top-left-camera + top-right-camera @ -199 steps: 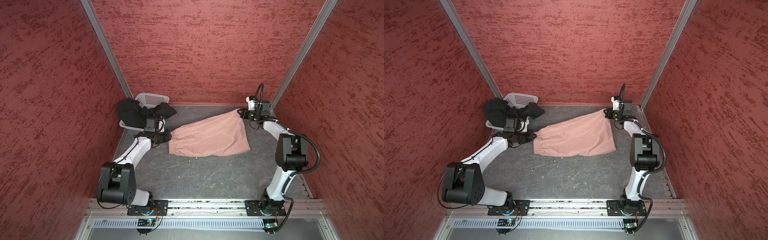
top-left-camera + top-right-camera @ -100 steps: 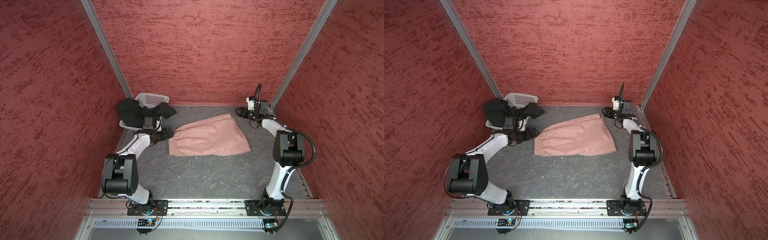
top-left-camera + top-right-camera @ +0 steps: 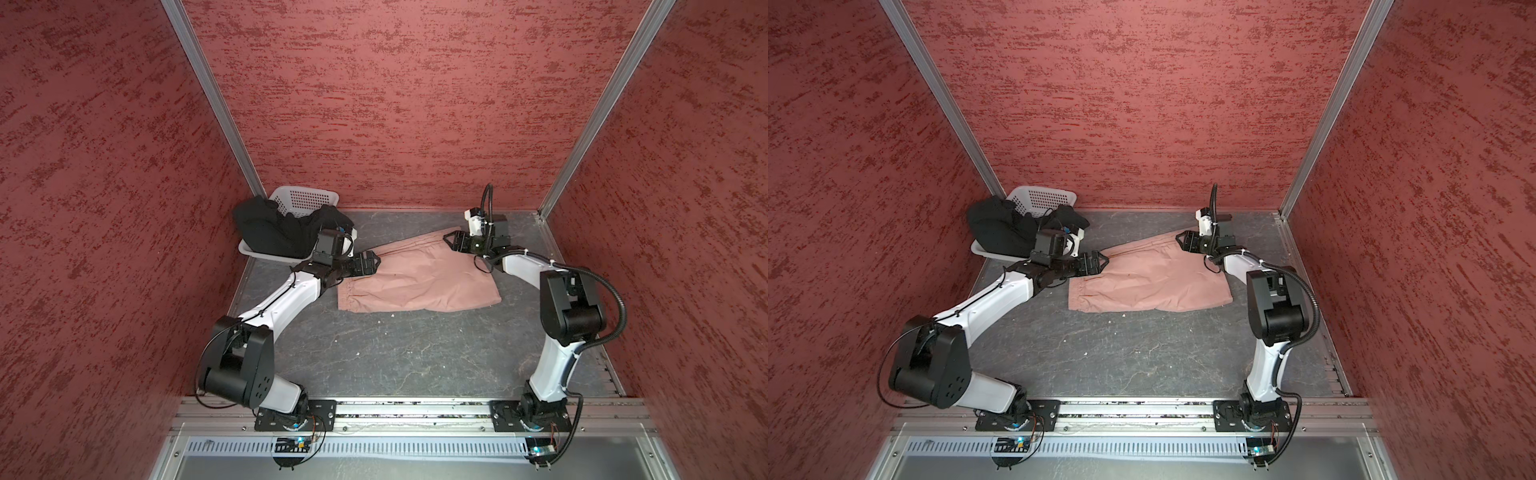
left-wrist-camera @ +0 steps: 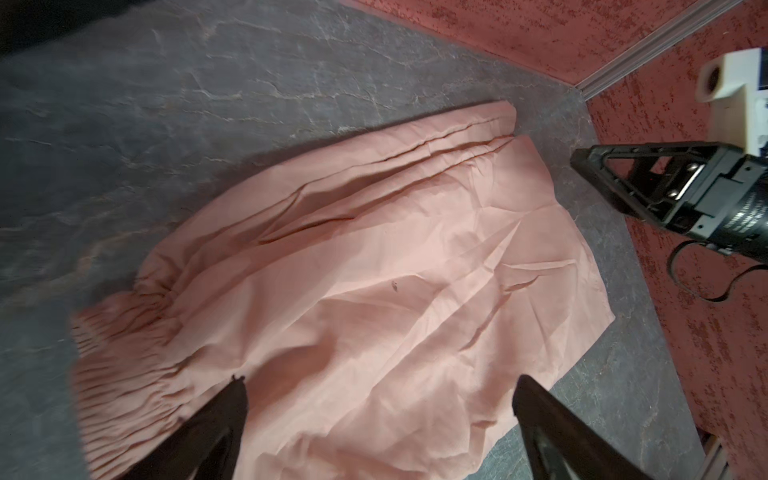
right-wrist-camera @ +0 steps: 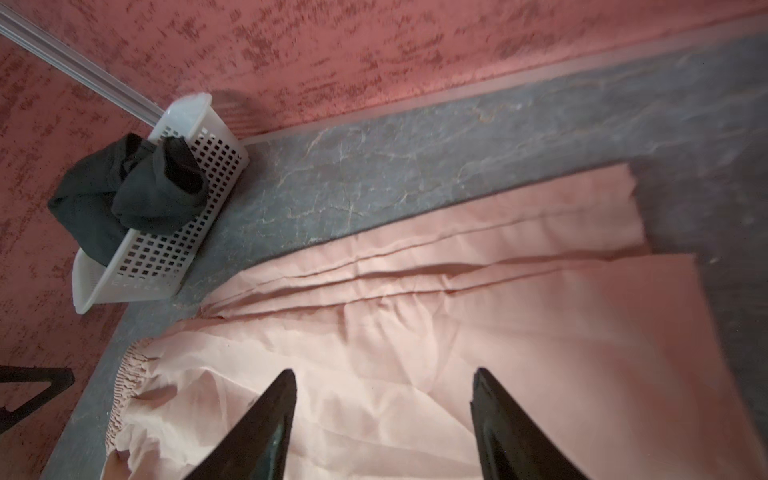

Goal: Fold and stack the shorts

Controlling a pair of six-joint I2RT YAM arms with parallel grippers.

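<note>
Left hand (image 3: 376, 263) hangs released, fingers spread wide with nothing between them, over the gathered waist end of the pink shorts (image 3: 415, 282). The right hand (image 3: 446, 241) is released too, its fingers parted and empty above the far hem corner of the same pair, near the back wall. A dark grey, stone-patterned surface (image 3: 395, 353) carries everything. The pink shorts lie flat across its far half, between the two hands, with the waistband (image 4: 124, 357) toward the left arm and the hems toward the right arm. Long creases run along the far edge. At the hem end two layers show, the upper one stopping short of the lower. In the back left corner stands a white perforated basket (image 3: 307, 197), with the black shorts (image 3: 270, 232) bunched inside and spilling over its rim, apart from the pink pair. Whether either pair carries a label cannot be told from these views.
</note>
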